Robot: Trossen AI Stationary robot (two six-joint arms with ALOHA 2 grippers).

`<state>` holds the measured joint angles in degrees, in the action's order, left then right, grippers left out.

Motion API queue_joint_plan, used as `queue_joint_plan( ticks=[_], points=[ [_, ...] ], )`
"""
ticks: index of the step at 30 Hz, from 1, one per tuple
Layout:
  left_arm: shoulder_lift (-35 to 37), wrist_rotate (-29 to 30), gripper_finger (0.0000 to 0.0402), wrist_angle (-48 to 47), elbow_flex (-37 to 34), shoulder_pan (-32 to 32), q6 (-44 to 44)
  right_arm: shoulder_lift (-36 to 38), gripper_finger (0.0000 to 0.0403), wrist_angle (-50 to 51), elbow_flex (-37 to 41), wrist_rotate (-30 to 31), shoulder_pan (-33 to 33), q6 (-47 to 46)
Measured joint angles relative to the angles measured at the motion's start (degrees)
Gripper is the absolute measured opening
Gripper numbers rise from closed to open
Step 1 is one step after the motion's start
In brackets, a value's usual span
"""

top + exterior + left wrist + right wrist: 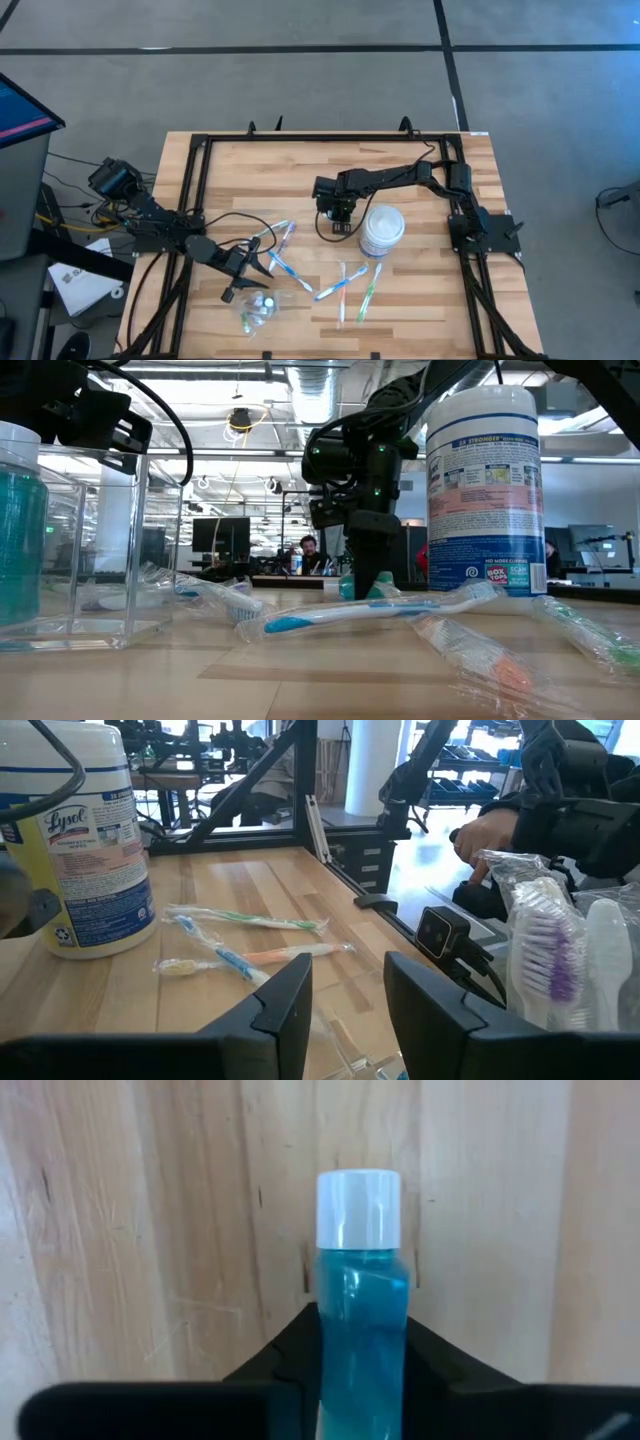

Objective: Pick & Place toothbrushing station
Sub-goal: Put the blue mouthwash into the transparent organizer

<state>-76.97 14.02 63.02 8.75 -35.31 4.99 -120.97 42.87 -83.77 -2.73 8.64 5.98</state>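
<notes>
A small blue bottle (pixel 360 1310) with a white cap (pixel 358 1208) lies on its side on the wooden table. My right gripper (pixel 338 222) points down over it at the table's middle and is shut on it. Several slim wrapped toothbrushes (pixel 340 285) lie flat on the near half of the table. One more (pixel 283 248) lies in front of my left gripper (pixel 345 1000). That gripper stands level at the near left, open, with nothing between its fingers. A clear box (pixel 95 550) stands on the table at the near left, beside another blue bottle (pixel 20 530). My right gripper pinches the bottle's body (pixel 360 1370) between its two fingers, a little way below the cap. The fingers come from above, pointing down, and lie across the bottle. The bottle lies level on the wood (pixel 348 588).
A tall white wipes canister (pixel 382 230) stands just right of my right gripper. Black frame rails (pixel 190 180) run along the table's left, far and right sides. More wrapped toothbrushes (pixel 550 960) show close by my left gripper. A person's hand (pixel 482 838) shows beyond the table's edge.
</notes>
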Motion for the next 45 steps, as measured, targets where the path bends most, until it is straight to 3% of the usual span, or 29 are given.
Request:
queue_joint_plan(
  ticks=[13,28,45],
  points=[
    [0.0,1.3,0.0122,0.1,0.0,0.0,0.0,-0.1,0.0057,1.0,-1.7,-0.2,-0.7,-0.4],
    [0.0,12.9,0.0122,3.3,0.0,0.0,-0.5,0.0,0.0057,0.4,-10.9,-0.6,-3.4,0.2],
    [0.0,27.9,0.0122,11.9,0.0,0.0,-13.9,0.2,0.006,-0.3,-23.2,-0.5,-8.3,2.0]
  ],
)
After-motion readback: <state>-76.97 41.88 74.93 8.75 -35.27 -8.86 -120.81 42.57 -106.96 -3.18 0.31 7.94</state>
